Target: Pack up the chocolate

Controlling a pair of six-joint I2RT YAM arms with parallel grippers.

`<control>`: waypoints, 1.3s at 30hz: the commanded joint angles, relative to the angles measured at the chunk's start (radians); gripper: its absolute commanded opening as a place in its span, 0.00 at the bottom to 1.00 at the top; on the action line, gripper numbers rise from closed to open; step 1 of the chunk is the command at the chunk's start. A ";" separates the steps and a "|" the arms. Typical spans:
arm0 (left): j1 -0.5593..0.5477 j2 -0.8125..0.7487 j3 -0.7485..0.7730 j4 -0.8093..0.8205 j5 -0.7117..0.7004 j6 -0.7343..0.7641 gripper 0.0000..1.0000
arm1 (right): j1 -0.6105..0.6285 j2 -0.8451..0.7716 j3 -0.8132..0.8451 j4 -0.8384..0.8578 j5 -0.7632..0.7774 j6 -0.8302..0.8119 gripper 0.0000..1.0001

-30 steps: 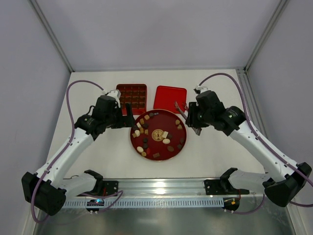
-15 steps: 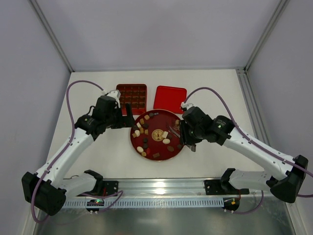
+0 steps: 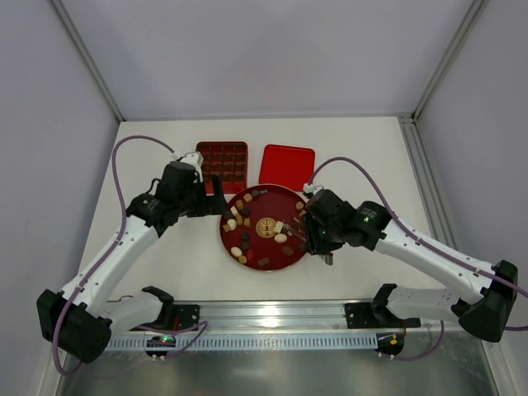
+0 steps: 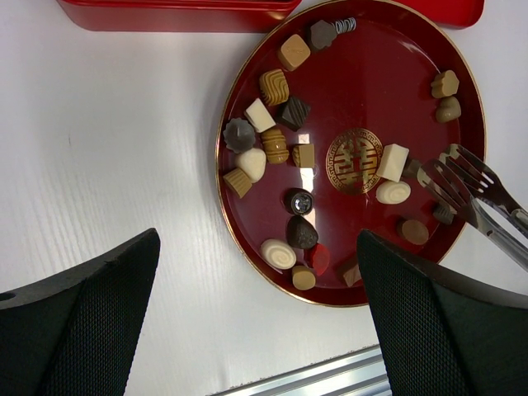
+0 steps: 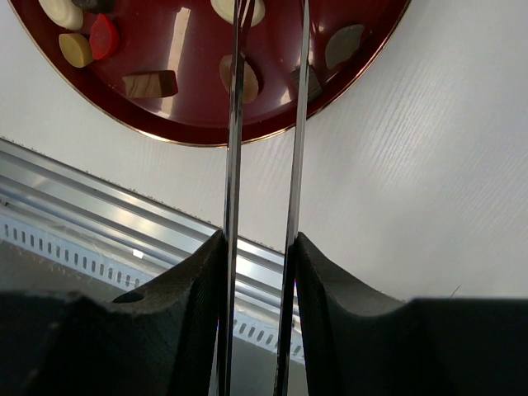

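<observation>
Robot lab cell.
White table [image 3: 355, 157], bare grey walls [image 3: 264, 49] across top, metal rail [image 3: 272, 312] along bottom, two bolted arms [image 3: 124, 239].

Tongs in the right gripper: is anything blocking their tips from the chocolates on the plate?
Nothing visible. The tongs, held by the right gripper, hang with tips apart over the right side of the plate, with chocolates lying uncovered beside them.

Bare table [image 3: 363, 140] runs along the far edge into the far right corner, but the red box [image 3: 223, 161], lid [image 3: 287, 165], plate [image 4: 371, 99], left gripper [image 3: 210, 191] and right gripper's [image 3: 318, 235] tongs [image 4: 462, 186] crowd the middle.
</observation>
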 commanded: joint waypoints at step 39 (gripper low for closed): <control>0.000 -0.007 -0.005 0.037 -0.008 0.005 1.00 | 0.013 0.045 -0.002 0.057 0.019 0.000 0.28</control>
